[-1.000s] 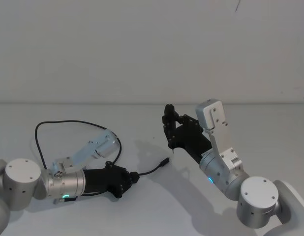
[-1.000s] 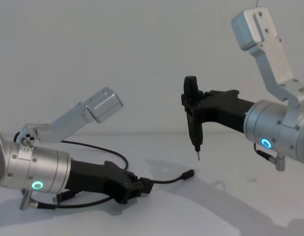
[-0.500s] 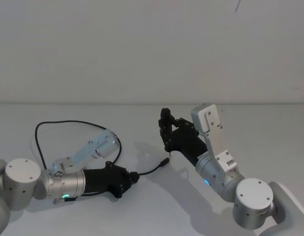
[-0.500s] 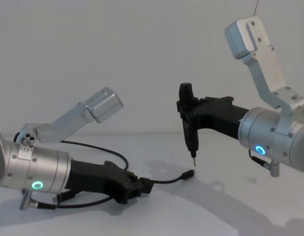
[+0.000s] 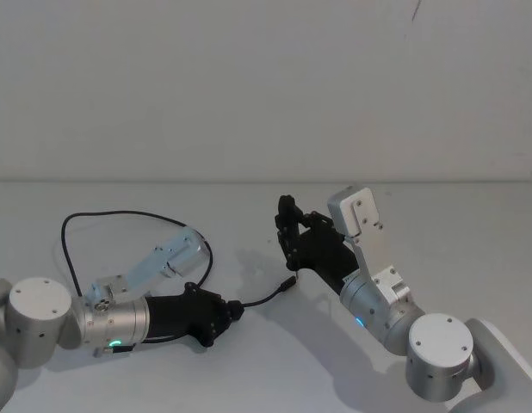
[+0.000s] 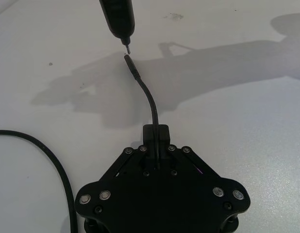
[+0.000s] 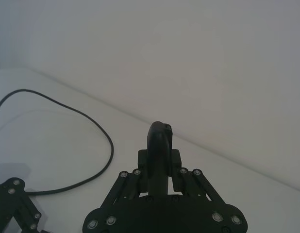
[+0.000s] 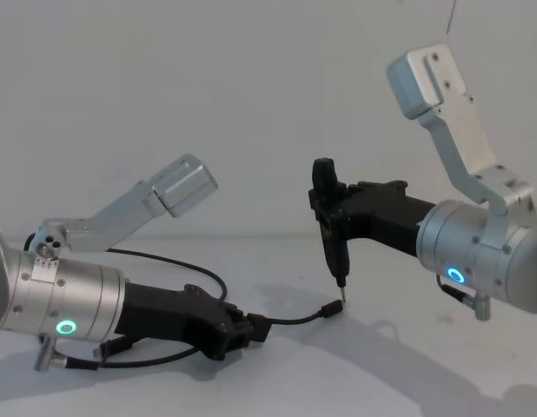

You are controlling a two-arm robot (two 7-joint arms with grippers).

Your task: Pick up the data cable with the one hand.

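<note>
Head above, chest low, wrists close

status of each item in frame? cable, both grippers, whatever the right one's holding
data cable: looped on the table, one end clamped, free plug raised.
left gripper: low over the table, shut on the data cable near its plug.
right gripper: shut on the black tool.
black tool: upright, tip just above the free plug.
</note>
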